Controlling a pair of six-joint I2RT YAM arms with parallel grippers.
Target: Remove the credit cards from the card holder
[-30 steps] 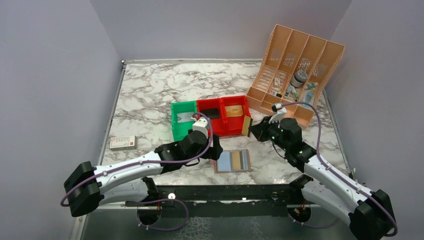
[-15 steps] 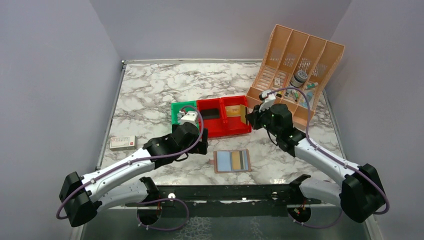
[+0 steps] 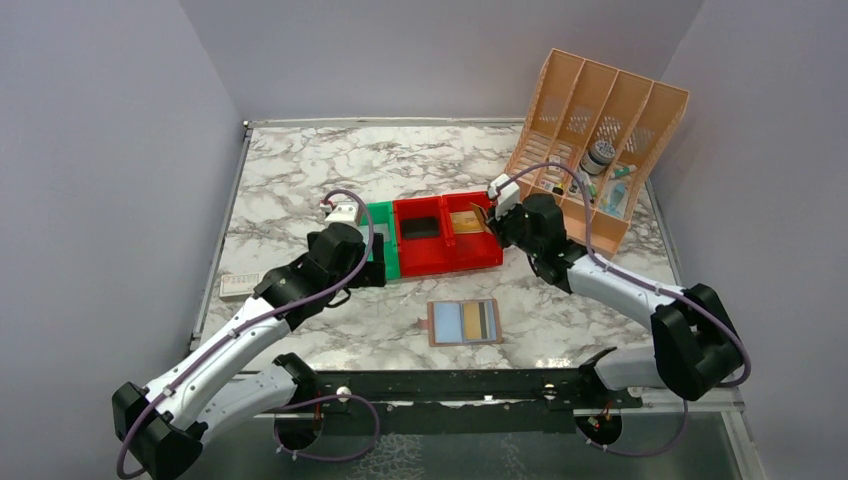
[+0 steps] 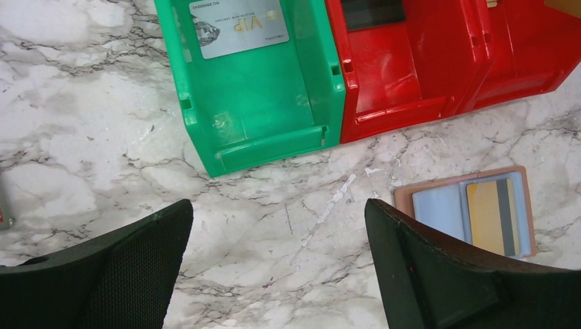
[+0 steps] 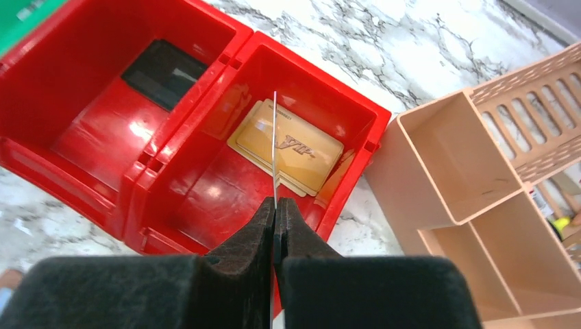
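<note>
Your right gripper has swung over the red bin of gold cards, pinching a card; left gripper jaws spread by the green bin. Card holder open on the table, yellow card pocketed.

Left fingers spread wide; right fingers pinched shut, arm outstretched.

You have three bins in a row at the middle of the table, with cards inside. The card holder lies in front of them, one card in its right pocket. The organizer stands behind, at right.
</note>
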